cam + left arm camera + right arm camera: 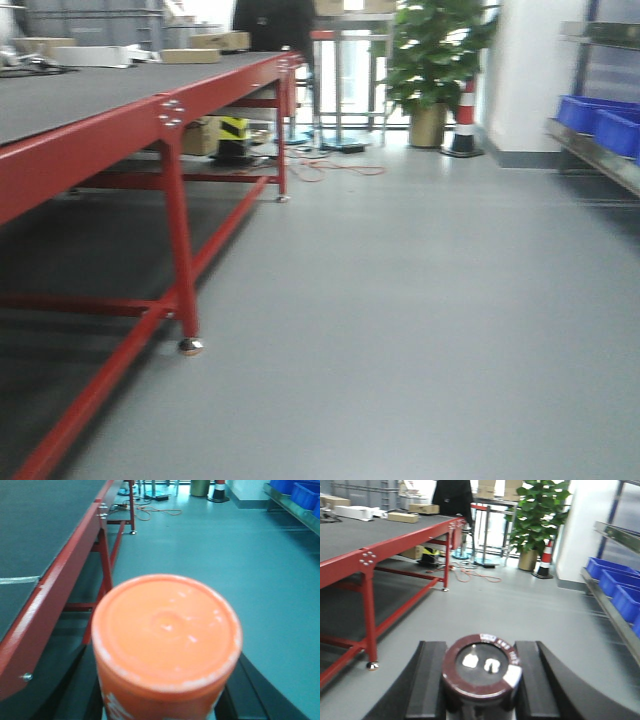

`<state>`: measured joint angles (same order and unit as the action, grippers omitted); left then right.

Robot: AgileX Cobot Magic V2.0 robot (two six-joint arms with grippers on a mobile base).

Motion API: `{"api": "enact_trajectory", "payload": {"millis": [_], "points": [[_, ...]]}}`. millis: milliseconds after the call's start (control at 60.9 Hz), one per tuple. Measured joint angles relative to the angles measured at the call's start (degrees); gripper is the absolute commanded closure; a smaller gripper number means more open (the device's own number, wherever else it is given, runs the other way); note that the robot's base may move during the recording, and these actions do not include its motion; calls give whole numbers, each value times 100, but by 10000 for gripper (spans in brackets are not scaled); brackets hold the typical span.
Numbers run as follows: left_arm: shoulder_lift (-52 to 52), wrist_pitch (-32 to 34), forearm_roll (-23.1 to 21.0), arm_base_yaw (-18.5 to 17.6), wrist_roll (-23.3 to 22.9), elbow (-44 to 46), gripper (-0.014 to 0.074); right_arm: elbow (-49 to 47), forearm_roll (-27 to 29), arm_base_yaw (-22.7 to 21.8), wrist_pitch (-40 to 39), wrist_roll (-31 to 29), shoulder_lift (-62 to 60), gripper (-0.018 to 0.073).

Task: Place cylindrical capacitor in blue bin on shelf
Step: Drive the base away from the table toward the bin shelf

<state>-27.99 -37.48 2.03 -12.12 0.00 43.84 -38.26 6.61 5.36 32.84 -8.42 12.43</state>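
Cylindrical capacitor [481,672]: stubby maroon cylinder with a pale rim and two metal terminals on top. It is clamped upright between the black fingers [427,680] of the right pincer [481,680], well apart from the steel shelf [612,615] holding blue plastic bins [620,587]. Left pincer [165,690]: grasps a scuffed orange round-topped cylinder [165,630].

Upright maroon cylindrical capacitor [481,672] between black fingers [427,680]; steel shelf [620,622] with blue bins [615,580] well apart

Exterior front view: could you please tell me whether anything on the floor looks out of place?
An orange cable sprawls in loose loops across the floor near the red table, a possible trip hazard.
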Motion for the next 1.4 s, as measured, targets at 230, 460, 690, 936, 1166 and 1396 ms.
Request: {"api": "enact_trajectory", "payload": {"millis": [230,460,690,936,1166,1396], "points": [[0,0,0,0,0,0,707,0,0,0,10,0,0,601],[0,0,0,0,0,0,707,0,0,0,10,0,0,601],[0,-9,0,0,0,0,707,0,0,0,10,0,0,601],[3,-9,0,0,0,0,707,0,0,0,10,0,0,601],[3,-9,0,0,0,0,707,0,0,0,10,0,0,601],[3,-9,0,0,0,0,707,0,0,0,10,0,0,601]]}}
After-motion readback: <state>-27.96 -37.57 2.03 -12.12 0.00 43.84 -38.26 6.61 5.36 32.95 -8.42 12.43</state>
